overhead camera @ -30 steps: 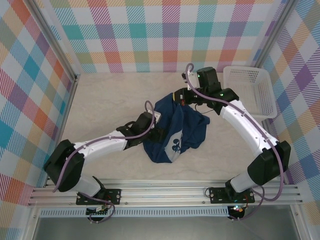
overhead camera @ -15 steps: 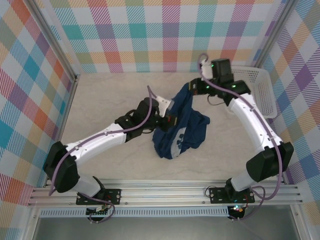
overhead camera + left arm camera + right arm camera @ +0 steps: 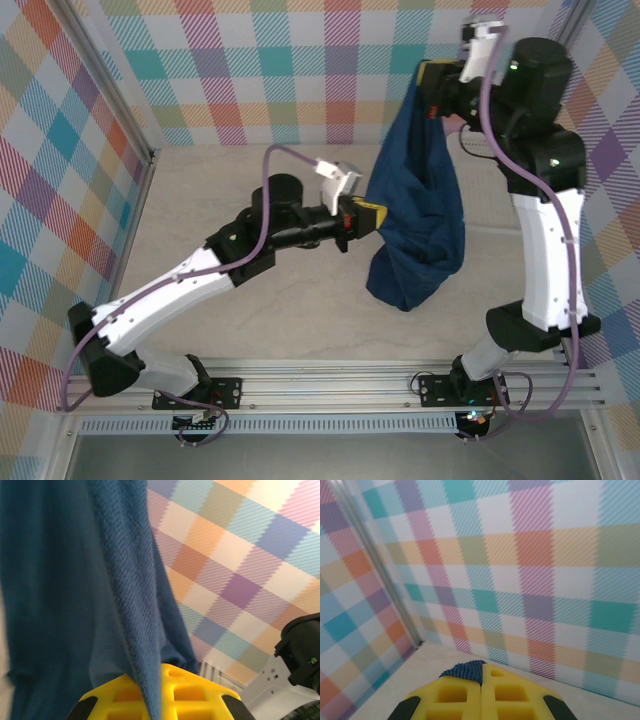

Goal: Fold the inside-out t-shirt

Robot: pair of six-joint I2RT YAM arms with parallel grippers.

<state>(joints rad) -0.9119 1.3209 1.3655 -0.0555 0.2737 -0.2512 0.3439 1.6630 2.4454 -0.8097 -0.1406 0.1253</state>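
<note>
- Both pairs of fingers are pinching fully shut on cloth. The right fingers are gripping the inside-out t-shirt at its top edge, and the left fingers are nipping a fold at its side.
- It is hanging as a limp navy bundle over the tabletop; I cannot tell whether its bottom is touching.
- I am judging it light, soft and floppy, so I am favouring holds at the shoulder seams or hem corners.
- I am making out no readable writing.
</note>
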